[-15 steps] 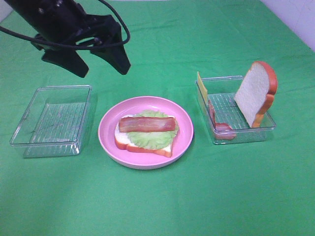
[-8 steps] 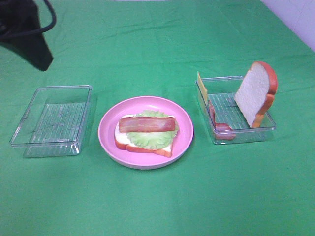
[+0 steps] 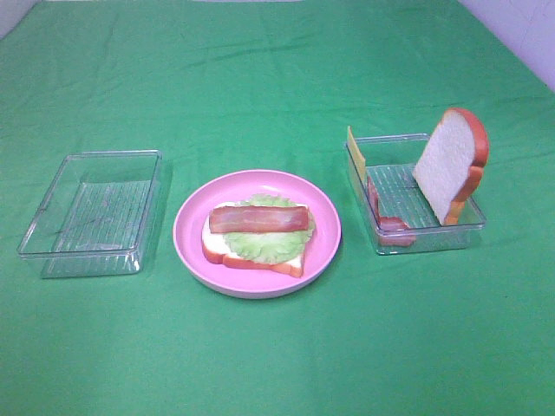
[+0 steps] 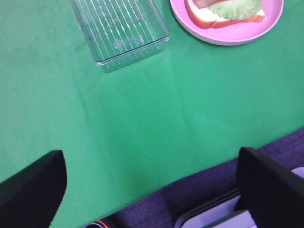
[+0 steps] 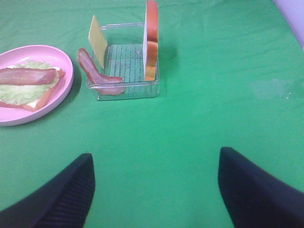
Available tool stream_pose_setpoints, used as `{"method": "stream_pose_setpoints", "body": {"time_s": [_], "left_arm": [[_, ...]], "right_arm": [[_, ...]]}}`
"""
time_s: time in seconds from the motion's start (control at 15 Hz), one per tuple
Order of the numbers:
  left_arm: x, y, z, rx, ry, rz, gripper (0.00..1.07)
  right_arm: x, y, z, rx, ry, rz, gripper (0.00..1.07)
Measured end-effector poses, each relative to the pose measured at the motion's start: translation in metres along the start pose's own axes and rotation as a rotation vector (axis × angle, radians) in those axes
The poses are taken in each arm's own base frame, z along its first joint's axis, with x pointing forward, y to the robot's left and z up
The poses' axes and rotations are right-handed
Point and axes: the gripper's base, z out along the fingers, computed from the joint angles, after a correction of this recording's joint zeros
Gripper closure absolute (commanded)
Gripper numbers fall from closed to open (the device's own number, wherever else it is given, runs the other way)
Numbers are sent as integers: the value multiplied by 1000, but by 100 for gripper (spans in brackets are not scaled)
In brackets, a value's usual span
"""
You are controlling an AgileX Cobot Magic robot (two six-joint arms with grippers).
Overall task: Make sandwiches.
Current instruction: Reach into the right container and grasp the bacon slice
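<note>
The half-built sandwich (image 3: 257, 237) lies on the round pink plate (image 3: 323, 212): a bread slice, green lettuce, and one bacon strip (image 3: 258, 217) on top. It also shows in the left wrist view (image 4: 227, 10) and the right wrist view (image 5: 29, 84). The right clear tray (image 3: 425, 234) holds an upright bread slice (image 3: 449, 163), a yellow cheese slice (image 3: 355, 152) and a bacon strip (image 3: 381, 212). Neither gripper shows in the exterior view. My left gripper (image 4: 152, 190) is open and empty, above bare cloth near the table's edge. My right gripper (image 5: 156, 190) is open and empty, well short of the right tray (image 5: 124, 88).
An empty clear tray (image 3: 91, 212) stands left of the plate and also shows in the left wrist view (image 4: 121, 31). Green cloth (image 3: 277, 347) covers the table. A dark edge strip (image 4: 199, 190) runs under the left gripper.
The left arm, which hung over the back left of the table, has drawn away to the upper left and left the exterior view. The food and trays have not moved.
</note>
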Motion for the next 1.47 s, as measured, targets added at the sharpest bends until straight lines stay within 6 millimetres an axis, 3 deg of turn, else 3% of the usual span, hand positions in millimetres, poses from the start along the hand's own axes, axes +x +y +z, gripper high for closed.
{"method": "stream_pose_setpoints", "body": {"time_s": [0.27,0.47,0.87,1.2,1.47], "left_arm": [[62,6,-21,-28,-211,60,15],[93,8,-25,-23,-334,65,15],[92,8,-9,-18,-400,73,15],[92,7,-7,-14,-404,72,15],[92,6,-7,7,-405,65,15]], "right_arm": [[0,0,0,0,0,0,38],[0,0,0,0,0,0,38],[0,1,0,-6,0,2,38],[0,1,0,-6,-1,3,38],[-22,0,11,-19,11,18,38]]}}
